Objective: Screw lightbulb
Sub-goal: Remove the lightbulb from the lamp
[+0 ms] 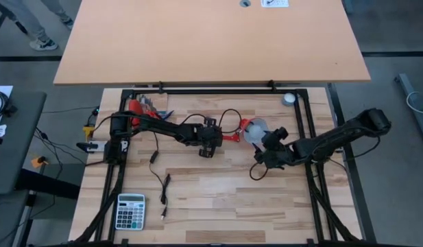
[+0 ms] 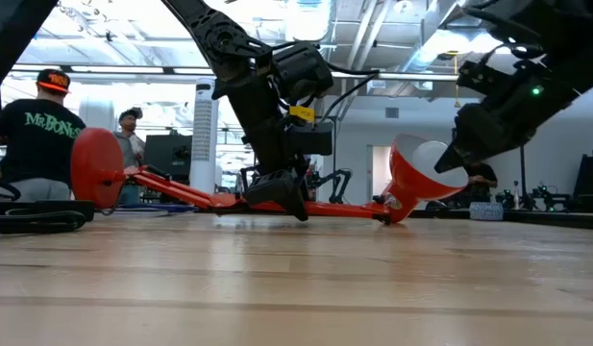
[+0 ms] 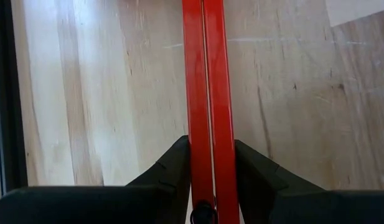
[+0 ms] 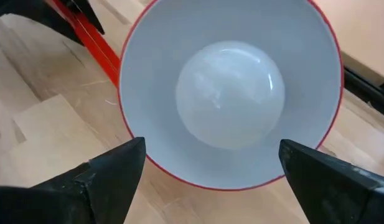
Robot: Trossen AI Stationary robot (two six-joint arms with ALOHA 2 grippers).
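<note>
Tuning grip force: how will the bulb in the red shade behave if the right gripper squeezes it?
Lightbulb looks glossy and round, so probably slippery and fragile. It sits inside the lamp shade, likely socketed, so unlikely to roll. Right gripper is open, facing it.

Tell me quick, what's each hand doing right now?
Left hand: closed on the red lamp arm.
Right hand: open, empty, facing the lightbulb.

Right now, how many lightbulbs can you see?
1. The white round glass lightbulb sits inside the red metal lamp shade, in front of the right gripper's open jaws. Others could be hidden; none shows on the wooden table.
</note>
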